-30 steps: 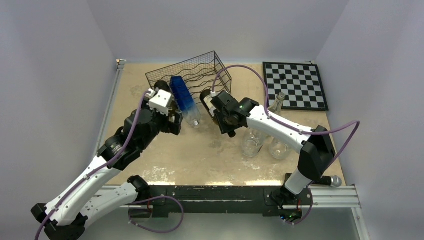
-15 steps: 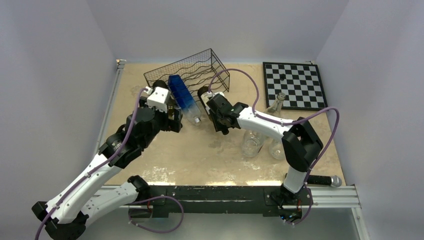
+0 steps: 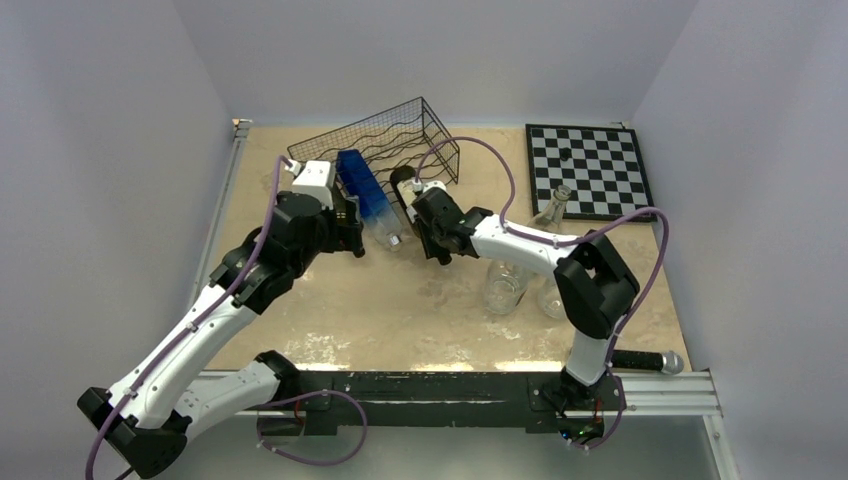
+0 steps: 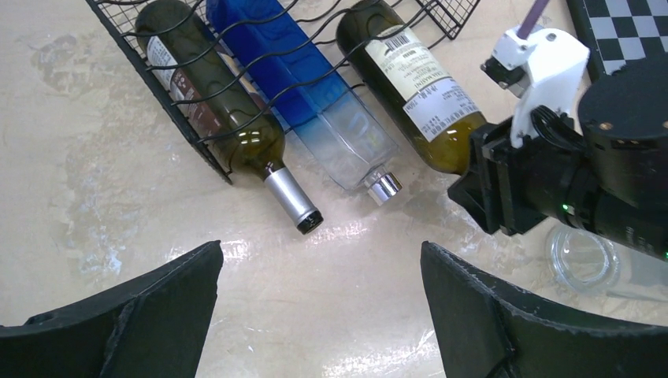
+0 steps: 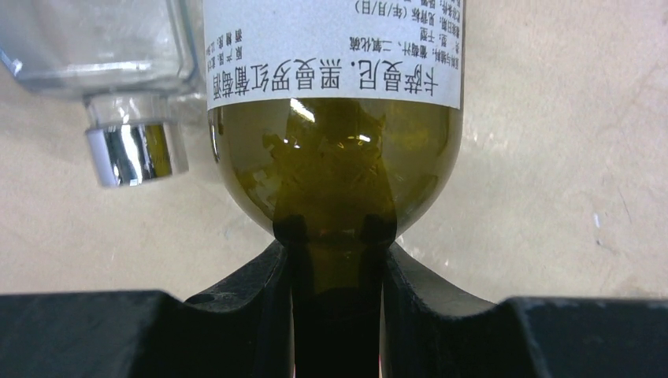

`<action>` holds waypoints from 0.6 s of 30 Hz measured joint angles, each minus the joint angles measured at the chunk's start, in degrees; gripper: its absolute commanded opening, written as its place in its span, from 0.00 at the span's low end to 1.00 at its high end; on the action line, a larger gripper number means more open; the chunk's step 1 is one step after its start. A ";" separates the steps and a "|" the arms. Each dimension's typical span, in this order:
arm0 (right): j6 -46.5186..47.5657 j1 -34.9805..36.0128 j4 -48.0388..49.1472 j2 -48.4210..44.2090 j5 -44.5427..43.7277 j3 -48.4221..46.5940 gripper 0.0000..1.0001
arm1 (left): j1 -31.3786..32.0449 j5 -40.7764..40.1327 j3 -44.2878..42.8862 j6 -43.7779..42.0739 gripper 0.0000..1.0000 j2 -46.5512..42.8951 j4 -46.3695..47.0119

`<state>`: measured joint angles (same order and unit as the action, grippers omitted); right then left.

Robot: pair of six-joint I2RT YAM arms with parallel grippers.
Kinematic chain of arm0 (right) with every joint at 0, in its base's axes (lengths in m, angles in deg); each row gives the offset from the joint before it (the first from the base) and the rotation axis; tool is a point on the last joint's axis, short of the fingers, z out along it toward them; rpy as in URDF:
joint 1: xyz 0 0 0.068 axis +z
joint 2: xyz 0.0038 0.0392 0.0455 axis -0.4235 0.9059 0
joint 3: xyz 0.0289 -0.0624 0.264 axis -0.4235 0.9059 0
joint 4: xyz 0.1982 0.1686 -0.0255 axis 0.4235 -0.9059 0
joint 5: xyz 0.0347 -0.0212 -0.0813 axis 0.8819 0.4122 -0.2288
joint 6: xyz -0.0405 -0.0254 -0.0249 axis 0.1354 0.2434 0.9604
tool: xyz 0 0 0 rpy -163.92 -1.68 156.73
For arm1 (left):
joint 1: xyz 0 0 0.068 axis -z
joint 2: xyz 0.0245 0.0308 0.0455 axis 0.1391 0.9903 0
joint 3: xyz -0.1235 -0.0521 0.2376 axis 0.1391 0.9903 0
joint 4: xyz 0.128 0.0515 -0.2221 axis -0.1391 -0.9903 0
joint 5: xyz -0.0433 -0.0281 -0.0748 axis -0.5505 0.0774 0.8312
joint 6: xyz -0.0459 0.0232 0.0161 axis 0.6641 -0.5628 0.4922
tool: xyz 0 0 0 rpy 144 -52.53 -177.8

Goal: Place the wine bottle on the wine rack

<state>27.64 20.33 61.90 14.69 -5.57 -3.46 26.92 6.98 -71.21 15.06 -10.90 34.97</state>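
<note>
The wine rack (image 3: 385,140) sits upper centre of the overhead view. Your wine bottle (image 4: 410,87) lies partway into its right slot, neck clamped in the right gripper (image 5: 335,260). You're mid-insertion, so push straight along the slot. The blue bottle (image 4: 315,102) just beside leaves little side room. Your left gripper (image 4: 315,315) hangs spread, empty.

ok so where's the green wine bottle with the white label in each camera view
top external: green wine bottle at centre, at the wine rack's near edge.
left wrist: upper right of centre, base under the rack wires.
right wrist: fills the centre, neck in the right gripper.
shared landmark: the silver cap beside its shoulder.
</note>
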 measured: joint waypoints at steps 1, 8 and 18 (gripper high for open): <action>0.17 -0.20 0.74 0.87 0.11 -0.42 0.00 | -0.31 0.55 -0.24 0.13 0.99 0.26 -0.20; 1.64 -1.29 3.34 6.82 1.44 -5.25 0.00 | -4.11 3.67 -2.14 1.88 0.99 1.95 -1.44; 2.54 -2.36 1.81 12.28 3.30 -14.01 0.00 | -7.15 7.26 -2.16 2.49 0.99 2.36 -2.64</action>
<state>30.18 17.97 63.72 26.98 -2.27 -17.47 19.77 14.23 -73.38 17.55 -8.54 32.32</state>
